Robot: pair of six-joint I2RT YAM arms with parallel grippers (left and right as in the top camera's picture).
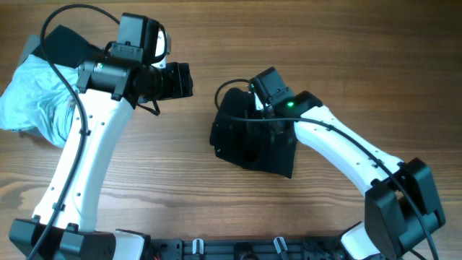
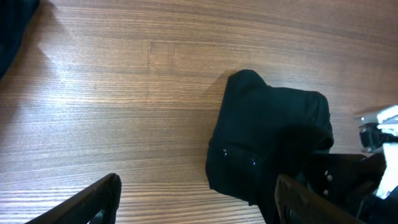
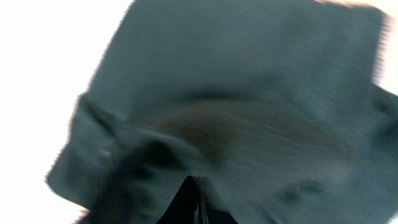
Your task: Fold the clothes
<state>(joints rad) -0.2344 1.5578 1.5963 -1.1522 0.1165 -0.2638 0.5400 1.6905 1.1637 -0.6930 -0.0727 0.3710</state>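
A black garment (image 1: 253,144) lies bunched on the wooden table at centre. It also shows in the left wrist view (image 2: 267,137) and fills the right wrist view (image 3: 236,106). My right gripper (image 3: 198,185) is shut, its tips together right over the black cloth, with no fold visible between them. In the overhead view it (image 1: 261,110) sits over the garment. My left gripper (image 2: 199,202) is open and empty, above bare table left of the garment; in the overhead view it (image 1: 180,79) is up and to the left.
A crumpled light blue garment (image 1: 32,97) lies at the far left of the table, with another dark garment (image 1: 65,43) behind it. The right arm (image 2: 379,134) shows at the right edge of the left wrist view.
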